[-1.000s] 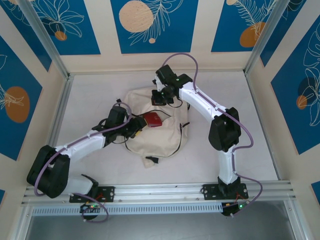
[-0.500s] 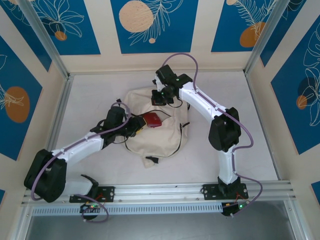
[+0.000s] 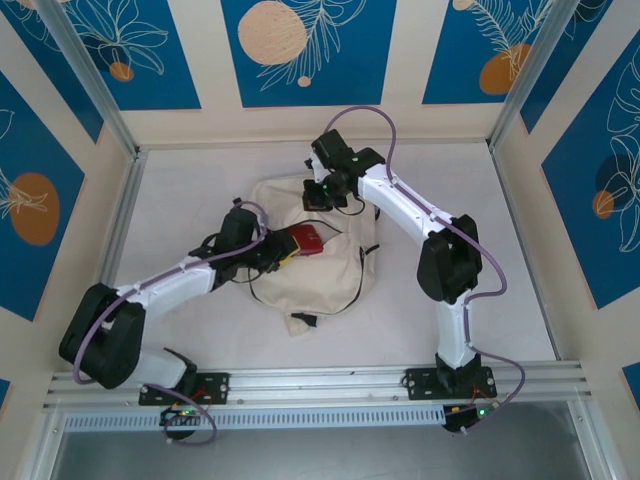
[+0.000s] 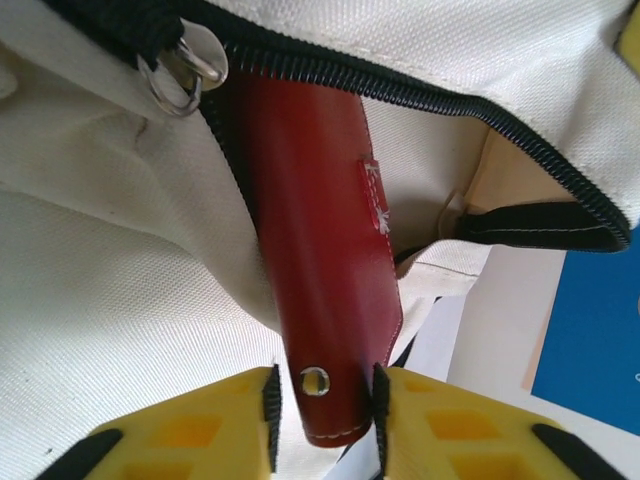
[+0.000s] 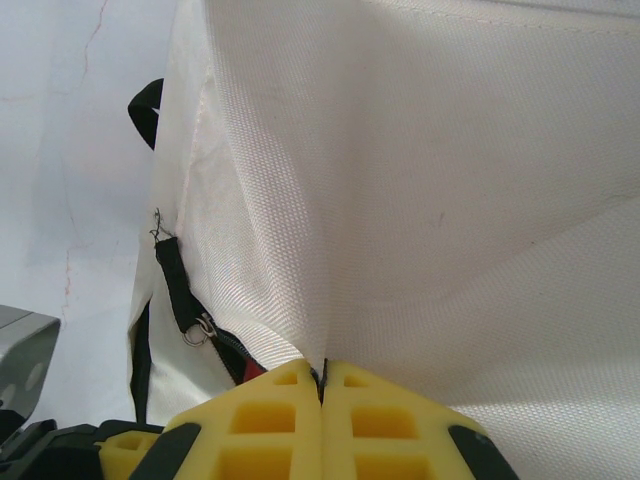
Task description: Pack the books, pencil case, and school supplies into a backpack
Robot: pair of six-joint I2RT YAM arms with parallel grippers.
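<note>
Backpack (image 3: 322, 285): cream, zip mouth open.
Right gripper (image 5: 322, 385): fully closed, backpack fabric pinched at its tips.
Left gripper (image 4: 322, 415): clamped on the pencil case's near end.
Pencil case (image 4: 315, 270): dark red, between the left fingers, far end inside the mouth.

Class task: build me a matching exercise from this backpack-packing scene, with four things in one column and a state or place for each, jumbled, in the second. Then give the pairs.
Column one
1. dark-red flat pencil case
2. cream-white fabric backpack
3. left pincer
4. right pincer

Column two
a. closed tight, pinching cream fabric
b. lying on the table, zip open
c. gripping a red end
d. partway inside the zip opening

Pairs: 1-d, 2-b, 3-c, 4-a
</note>
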